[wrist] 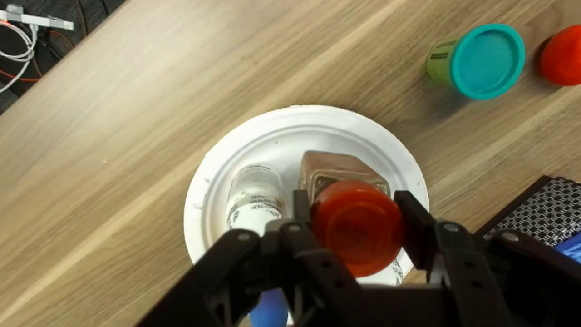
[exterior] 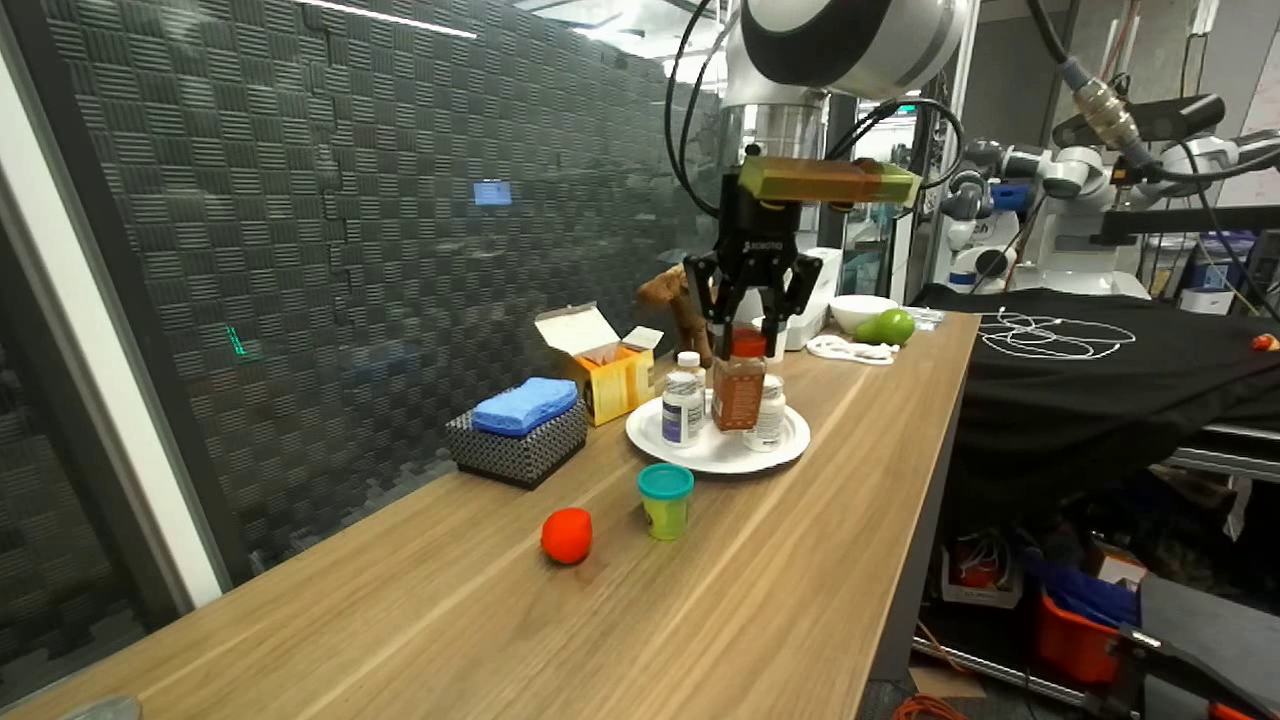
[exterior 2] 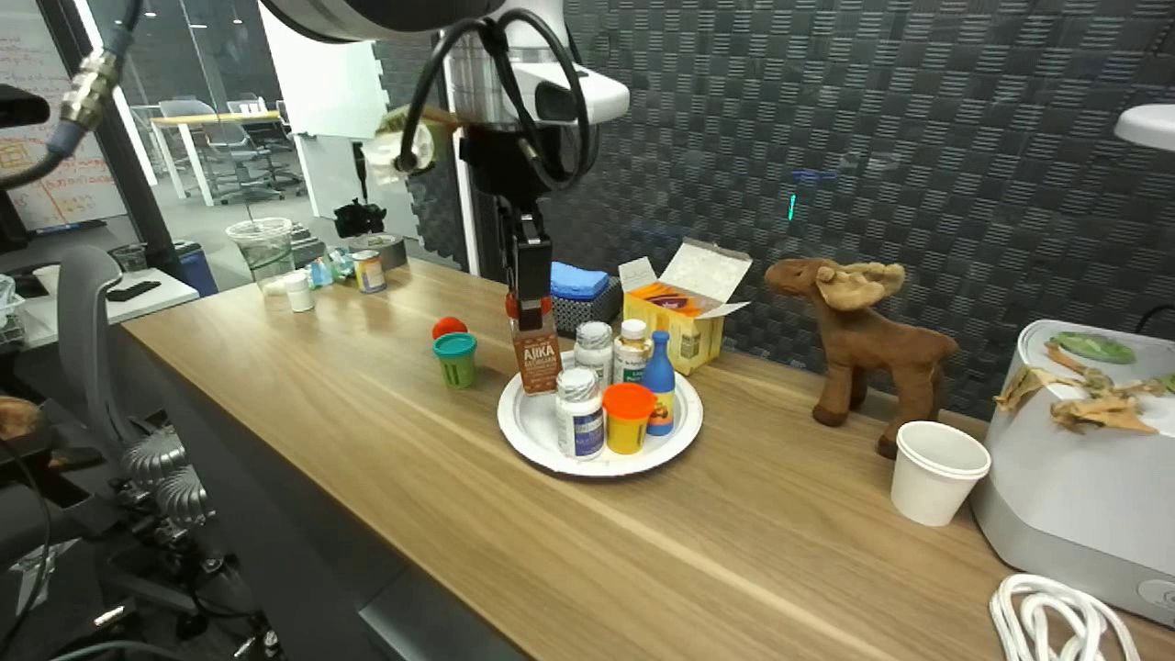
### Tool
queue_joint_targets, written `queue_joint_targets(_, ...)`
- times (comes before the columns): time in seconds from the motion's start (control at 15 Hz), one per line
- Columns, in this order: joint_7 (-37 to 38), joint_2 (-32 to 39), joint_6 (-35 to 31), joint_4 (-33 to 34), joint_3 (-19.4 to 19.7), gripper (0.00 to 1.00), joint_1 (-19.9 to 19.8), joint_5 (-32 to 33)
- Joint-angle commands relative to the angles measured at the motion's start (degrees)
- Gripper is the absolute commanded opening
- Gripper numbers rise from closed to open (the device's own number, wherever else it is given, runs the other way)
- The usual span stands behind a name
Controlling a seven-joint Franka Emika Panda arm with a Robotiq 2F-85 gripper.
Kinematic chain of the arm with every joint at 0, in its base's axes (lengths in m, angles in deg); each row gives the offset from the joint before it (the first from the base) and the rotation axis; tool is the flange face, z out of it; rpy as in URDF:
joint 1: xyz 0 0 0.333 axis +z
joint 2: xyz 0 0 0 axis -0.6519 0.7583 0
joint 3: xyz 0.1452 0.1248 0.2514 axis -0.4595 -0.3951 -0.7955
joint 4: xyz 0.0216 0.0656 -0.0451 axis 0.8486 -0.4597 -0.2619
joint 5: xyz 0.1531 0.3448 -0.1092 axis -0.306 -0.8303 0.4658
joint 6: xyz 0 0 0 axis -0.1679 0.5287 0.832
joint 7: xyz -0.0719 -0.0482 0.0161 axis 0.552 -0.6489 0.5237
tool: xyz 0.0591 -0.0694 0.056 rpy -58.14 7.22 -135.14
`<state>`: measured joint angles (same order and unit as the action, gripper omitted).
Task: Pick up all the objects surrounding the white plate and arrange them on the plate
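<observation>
My gripper (exterior: 748, 335) is shut on the red lid of a spice jar (exterior: 738, 392) labelled AJIKA (exterior 2: 538, 360). The jar hangs nearly upright over the white plate (exterior: 715, 462) and seems slightly above it, though contact is hard to tell. In the wrist view the lid (wrist: 358, 229) sits between both fingers. On the plate stand several white bottles (exterior 2: 579, 418), a yellow tub with orange lid (exterior 2: 627, 422) and a blue bottle (exterior 2: 660, 381). A green tub with teal lid (exterior: 666, 500) and a red round object (exterior: 567, 536) stand on the table off the plate.
A black mesh box with a blue sponge (exterior: 526, 404) and an open yellow box (exterior: 613, 385) stand beside the plate by the wall. A brown moose toy (exterior 2: 867, 340), paper cups (exterior 2: 936, 477) and a white cable (exterior 2: 1056, 610) are farther along. The table edge runs along one side.
</observation>
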<state>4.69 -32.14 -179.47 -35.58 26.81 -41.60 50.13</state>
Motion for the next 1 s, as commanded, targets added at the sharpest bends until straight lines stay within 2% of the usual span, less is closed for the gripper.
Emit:
queue_joint_targets(0.0, -1.9, 3.8, 2.5, 5.3, 0.5, 0.24, -0.1, -0.7)
queue_joint_targets(0.4, -0.8, 8.1, 3.6, 8.8, 1.5, 0.24, 0.3, 1.0)
queue_joint_targets(0.93, 4.5, 11.8, 3.0, 12.3, 3.8, 0.24, 1.1, 4.3)
